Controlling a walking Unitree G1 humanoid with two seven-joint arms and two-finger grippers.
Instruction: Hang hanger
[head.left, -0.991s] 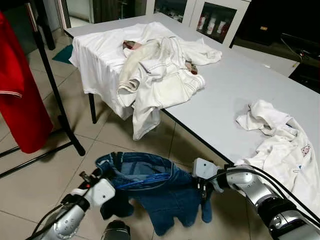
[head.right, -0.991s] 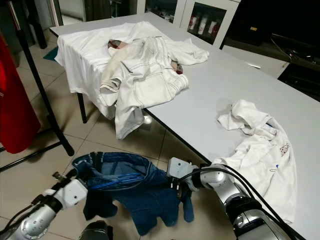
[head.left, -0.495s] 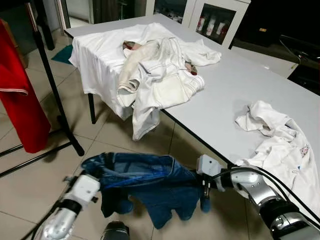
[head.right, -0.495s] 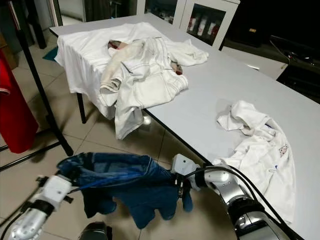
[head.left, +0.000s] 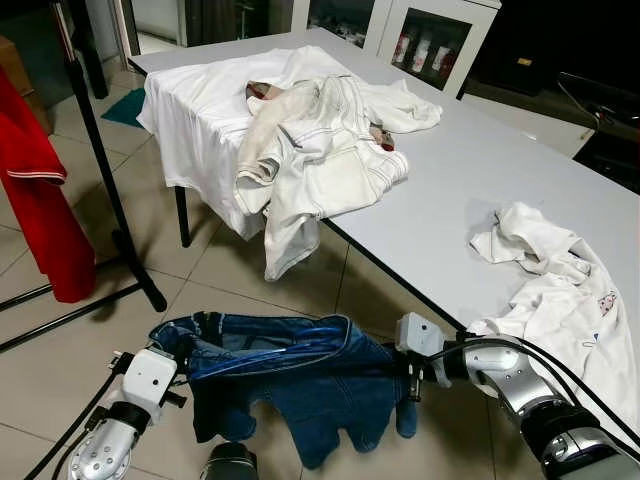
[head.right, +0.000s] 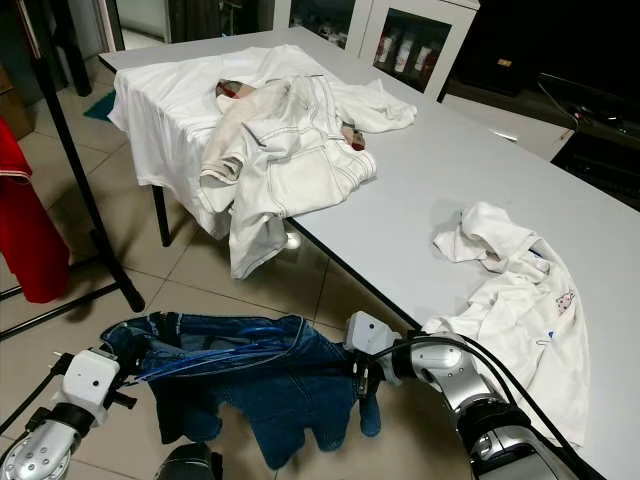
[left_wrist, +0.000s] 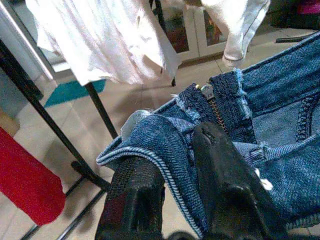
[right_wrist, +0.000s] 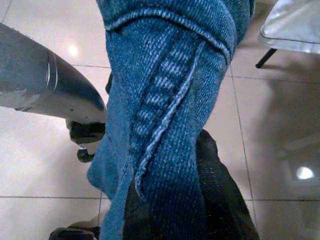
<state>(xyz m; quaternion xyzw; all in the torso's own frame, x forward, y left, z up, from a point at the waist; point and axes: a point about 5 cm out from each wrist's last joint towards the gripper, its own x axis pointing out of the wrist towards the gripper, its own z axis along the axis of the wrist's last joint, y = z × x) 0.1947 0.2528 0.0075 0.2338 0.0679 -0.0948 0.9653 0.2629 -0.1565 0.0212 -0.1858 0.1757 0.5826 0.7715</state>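
1. The long grey table (head.left: 470, 190) runs along our right, its near edge just beside our right arm, leaving only a strip of tiled floor (head.left: 70, 360) between it and the rack.
2. A heap of white garments (head.left: 300, 140) covers the table's far end and spills over its edge (one piece hangs well down toward the floor).
3. The denim shorts (head.left: 300, 385) hang stretched between our two grippers, low over the tiles and just off the table's edge; whether a hanger sits inside the waistband, we cannot tell.
4. A second white garment (head.left: 560, 290) lies crumpled on the table's near right part, just beyond our right forearm.
5. A red garment (head.left: 35, 210) hangs at far left beside the black clothes rack (head.left: 110, 180), whose foot stands on the floor ahead of the shorts.
6. Our left gripper (left_wrist: 175, 175) is clamped on the waistband by the zip.
7. Our right gripper (head.left: 410, 385) is closed on the shorts' opposite side, below the waistband.
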